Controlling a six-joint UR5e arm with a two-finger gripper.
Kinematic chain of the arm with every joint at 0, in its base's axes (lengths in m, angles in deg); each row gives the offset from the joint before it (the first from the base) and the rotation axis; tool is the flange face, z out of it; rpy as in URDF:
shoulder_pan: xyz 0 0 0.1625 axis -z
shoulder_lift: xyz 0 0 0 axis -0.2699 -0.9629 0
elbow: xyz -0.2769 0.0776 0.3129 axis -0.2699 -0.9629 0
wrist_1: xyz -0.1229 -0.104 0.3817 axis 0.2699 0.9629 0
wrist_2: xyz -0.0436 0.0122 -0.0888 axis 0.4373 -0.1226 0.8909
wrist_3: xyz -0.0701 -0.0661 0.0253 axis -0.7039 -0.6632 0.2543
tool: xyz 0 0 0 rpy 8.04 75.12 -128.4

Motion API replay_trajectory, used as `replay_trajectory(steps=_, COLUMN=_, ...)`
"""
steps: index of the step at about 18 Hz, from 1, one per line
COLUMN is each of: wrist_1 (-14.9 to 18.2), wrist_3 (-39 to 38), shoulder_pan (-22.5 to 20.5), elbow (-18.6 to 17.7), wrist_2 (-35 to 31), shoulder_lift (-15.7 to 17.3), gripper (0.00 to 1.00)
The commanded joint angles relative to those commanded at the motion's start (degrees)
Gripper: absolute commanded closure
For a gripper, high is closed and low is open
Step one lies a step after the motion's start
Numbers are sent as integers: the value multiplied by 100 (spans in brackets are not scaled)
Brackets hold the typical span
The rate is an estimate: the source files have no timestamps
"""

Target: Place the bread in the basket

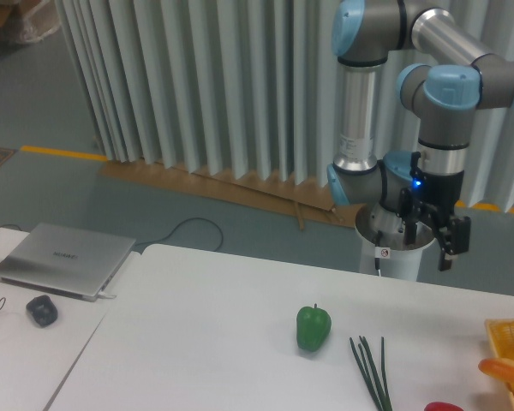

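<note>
Camera view: empty claw [430, 241], fingers apart, hangs above the table's [223, 334] far edge; bread [505, 370] already lies across the basket [499, 329] at right, so best retreat without touching it

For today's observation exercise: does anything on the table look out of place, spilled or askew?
Nothing stands out. The green pepper stands upright, the green stalks lie together, and the bread rests in the basket at the right edge.

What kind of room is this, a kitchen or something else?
Probably a robotics lab, not a kitchen: a robot arm beside a white table, a laptop, and pleated curtains as backdrop.
</note>
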Motion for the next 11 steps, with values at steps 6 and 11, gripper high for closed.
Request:
replay_trajectory(steps=6, wrist_1=203, wrist_3=70, shoulder_pan=-386, elbow=106, wrist_2=79, shoulder_lift=-141, gripper=0)
replay_trajectory(steps=11, wrist_1=212, wrist_3=53, shoulder_pan=-484, elbow=62, wrist_2=18, shoulder_lift=-159, gripper=0)
